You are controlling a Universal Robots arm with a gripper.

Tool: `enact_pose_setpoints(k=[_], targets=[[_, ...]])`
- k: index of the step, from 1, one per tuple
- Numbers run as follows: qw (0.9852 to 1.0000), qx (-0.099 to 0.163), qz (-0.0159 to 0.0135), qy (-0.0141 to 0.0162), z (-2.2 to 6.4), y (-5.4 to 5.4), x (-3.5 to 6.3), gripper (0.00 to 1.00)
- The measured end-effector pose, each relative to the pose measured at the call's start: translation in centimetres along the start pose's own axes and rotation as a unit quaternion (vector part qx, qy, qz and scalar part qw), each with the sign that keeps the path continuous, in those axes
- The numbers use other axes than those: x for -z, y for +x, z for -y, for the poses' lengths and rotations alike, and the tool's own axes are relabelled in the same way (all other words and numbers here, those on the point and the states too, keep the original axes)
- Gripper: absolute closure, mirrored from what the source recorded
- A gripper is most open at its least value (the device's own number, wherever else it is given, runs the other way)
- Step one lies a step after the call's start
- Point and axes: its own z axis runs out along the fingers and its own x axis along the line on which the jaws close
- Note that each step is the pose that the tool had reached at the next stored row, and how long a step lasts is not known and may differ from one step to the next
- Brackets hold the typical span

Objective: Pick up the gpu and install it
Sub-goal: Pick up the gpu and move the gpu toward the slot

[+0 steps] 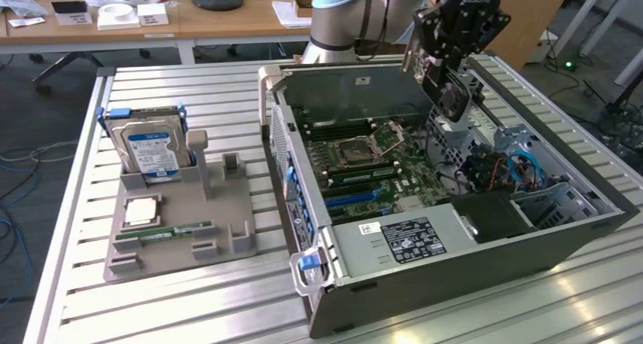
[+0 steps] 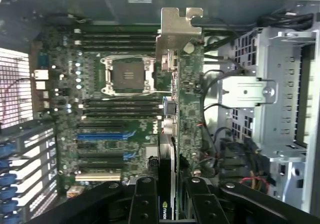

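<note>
gripper [image 1: 445,62], jaws partway closed and clamped across the thin gpu [image 1: 451,95], holds it upright above the open computer case [image 1: 562,231] in the exterior view's upper right; card judged light, stiff and fragile, best pinched by its board edges, away from the pale bracket [image 2: 177,31].

On the surface [image 1: 171,306], the open case [image 1: 452,272] lies at the exterior view's right and the holder tray [image 1: 216,216] at its left. On the tray, the hard drive [image 1: 150,148] stands at the far end and the RAM stick [image 1: 161,233] lies nearer. The gpu [image 2: 190,98], held in my jaws, hangs above the open case.
</note>
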Motion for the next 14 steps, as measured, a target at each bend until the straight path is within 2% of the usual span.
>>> enact_pose_setpoints(k=[8, 14], targets=[[1.0000, 0.000, 0.0000, -0.0002, -0.10, -3.6, -0.10, 0.74], [1.0000, 0.000, 0.0000, -0.0002, -0.11, -3.8, -0.11, 0.74]])
